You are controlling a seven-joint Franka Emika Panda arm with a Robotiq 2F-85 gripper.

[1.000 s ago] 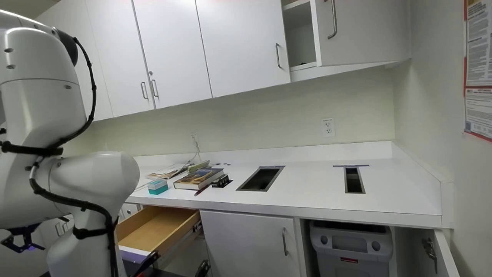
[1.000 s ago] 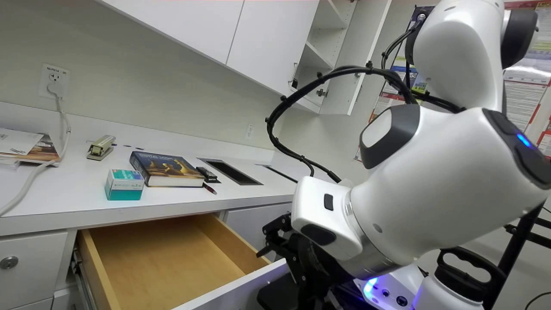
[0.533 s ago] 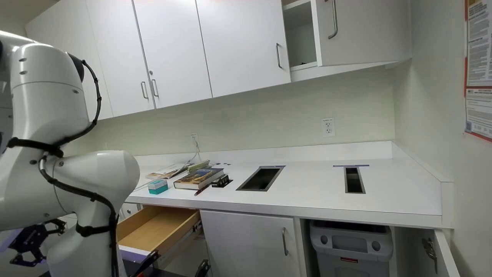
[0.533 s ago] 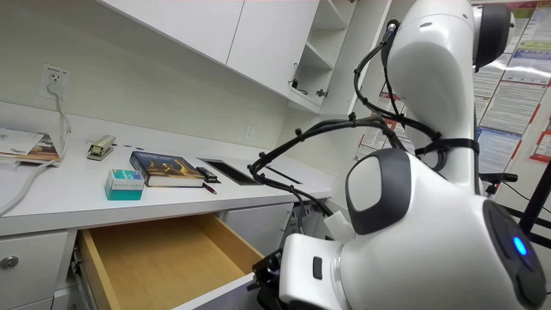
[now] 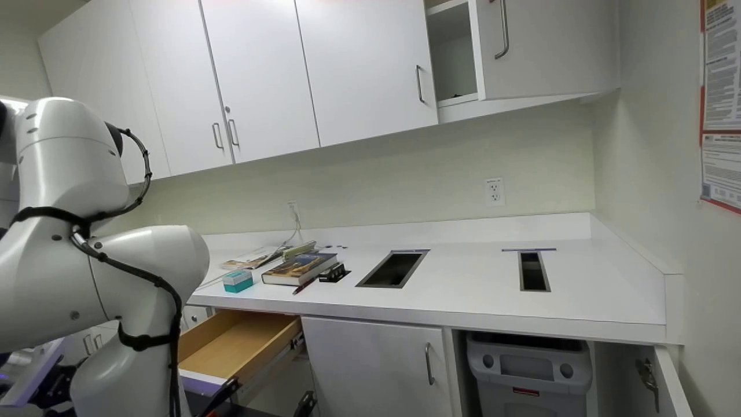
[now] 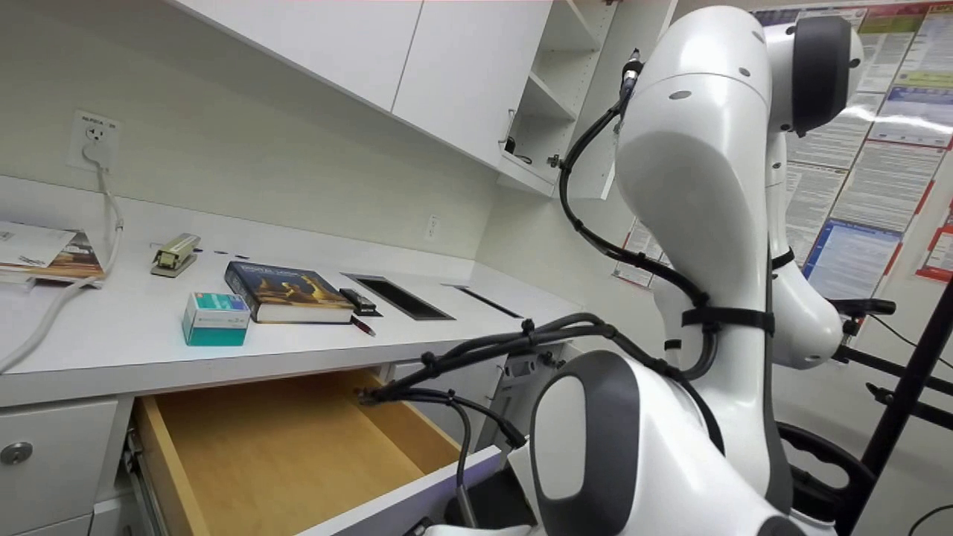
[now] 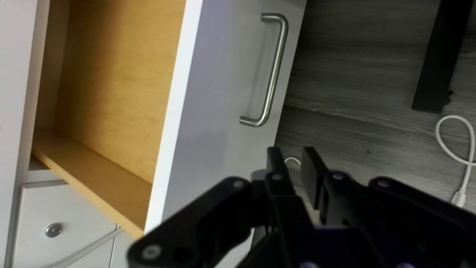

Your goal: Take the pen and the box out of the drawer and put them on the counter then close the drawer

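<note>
The drawer (image 6: 290, 447) is pulled out from under the counter (image 5: 451, 295), its light wood bottom bare where it shows. On the counter, near the front edge, rest the white-and-teal box (image 6: 216, 320) and a dark red pen (image 6: 363, 326) beside a book; both exterior views show them. In the wrist view my gripper (image 7: 291, 152) is beside the drawer's white front, beyond one end of its bar handle (image 7: 274, 70) and apart from it. A narrow gap separates the fingers, with nothing held between them. The arm mostly hides the gripper in one exterior view.
A book (image 6: 290, 290), a black stapler-like item (image 6: 359, 301) and a beige stapler (image 6: 175, 254) lie on the counter. Loops of white cable (image 7: 469, 163) and a black bar (image 7: 438, 63) show over the floor. A lower cupboard door (image 5: 671, 382) hangs open.
The arm has moved down, taking the hand below the picture in an exterior view. My gripper's fingers have come closer together from a wide opening. Box, pen and drawer have not moved.
</note>
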